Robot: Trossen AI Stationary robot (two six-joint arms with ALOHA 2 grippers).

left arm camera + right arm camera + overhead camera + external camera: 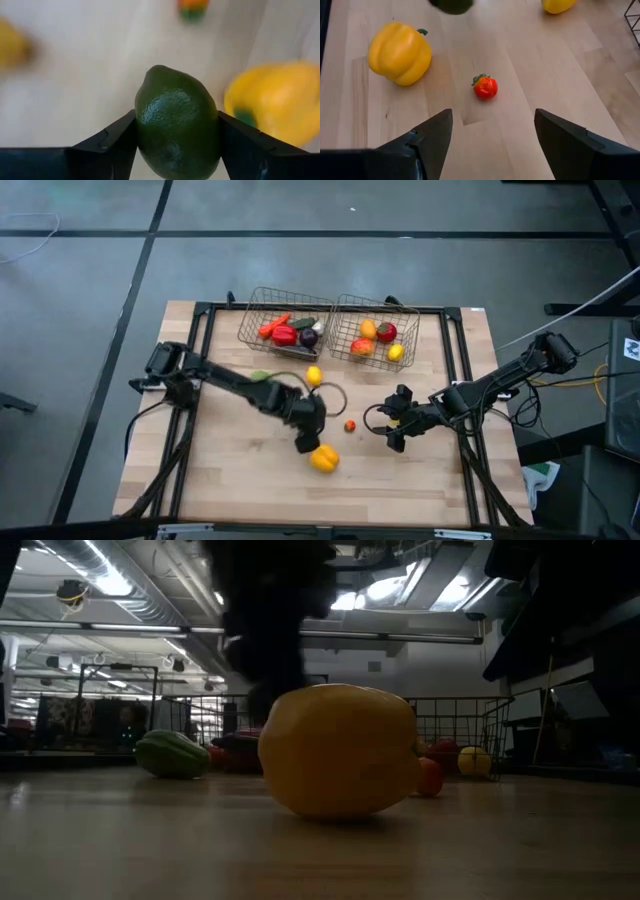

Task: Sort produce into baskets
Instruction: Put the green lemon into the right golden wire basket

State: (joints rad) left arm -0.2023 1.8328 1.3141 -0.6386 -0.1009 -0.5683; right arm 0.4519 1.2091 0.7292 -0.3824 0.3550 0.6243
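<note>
L gripper (177, 150) is clamped on a dark green, glossy lime-shaped toy fruit (177, 120), mid-table just beside the big yellow plastic bell pepper (323, 458). Step: pick done, carry under way. Next: take it to one of the two wire-mesh baskets (285, 315) at the far edge. R gripper (490, 135) hangs open near the small red toy tomato (485, 87).

A pale wooden table (250, 480) stands on a grey floor (300, 270) crossed by dark seam lines. Beyond it the room is dim, with long ceiling lights (110, 580) glowing among exposed ducts (150, 610) and a pale back wall (440, 670).
</note>
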